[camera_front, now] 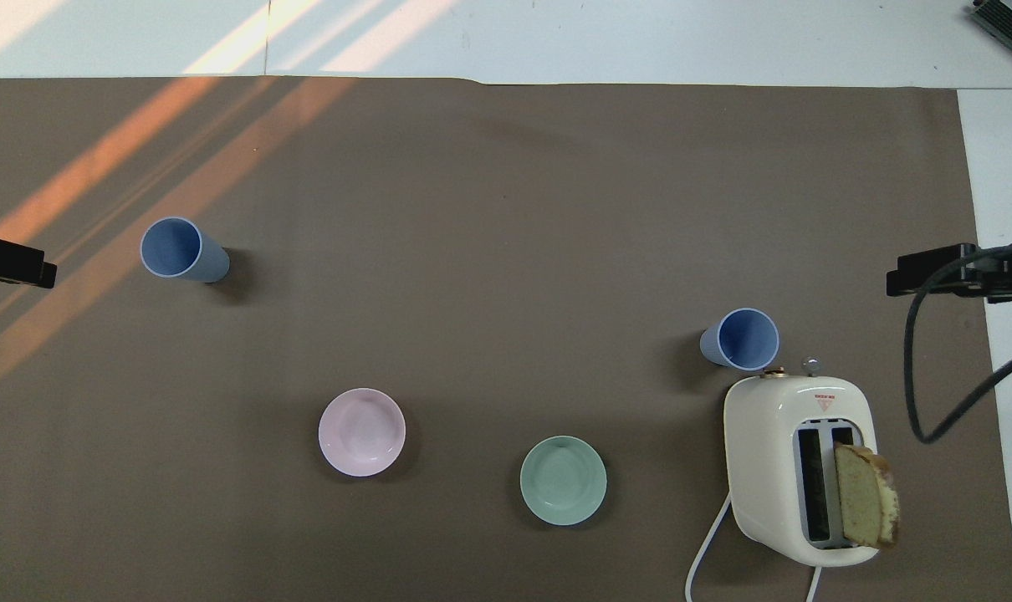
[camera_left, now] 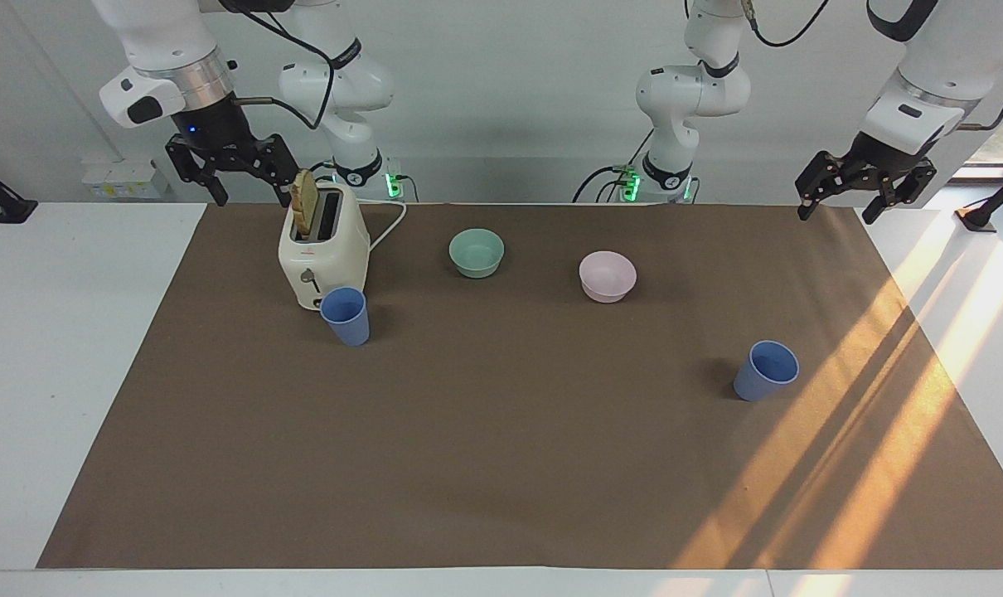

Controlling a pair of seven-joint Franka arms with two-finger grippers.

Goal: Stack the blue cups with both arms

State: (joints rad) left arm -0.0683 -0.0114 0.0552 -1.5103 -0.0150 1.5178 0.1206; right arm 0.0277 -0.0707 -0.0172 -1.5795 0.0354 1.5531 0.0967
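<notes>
Two blue cups stand upright on the brown mat. One blue cup [camera_left: 346, 316] [camera_front: 742, 339] stands close to the toaster, just farther from the robots than it. The other blue cup [camera_left: 765, 371] [camera_front: 182, 249] stands alone toward the left arm's end. My right gripper [camera_left: 251, 196] [camera_front: 932, 272] hangs open and empty in the air beside the toaster, over the mat's edge. My left gripper [camera_left: 837, 212] [camera_front: 11, 261] hangs open and empty over the mat's edge at its own end. Both are well apart from the cups.
A cream toaster [camera_left: 323, 249] [camera_front: 794, 468] holds a slice of bread [camera_left: 305, 201] in one slot; its white cord trails toward the robots. A mint-green bowl [camera_left: 476, 252] [camera_front: 563, 480] and a pale pink bowl [camera_left: 607, 276] [camera_front: 361, 431] sit nearer to the robots than the cups.
</notes>
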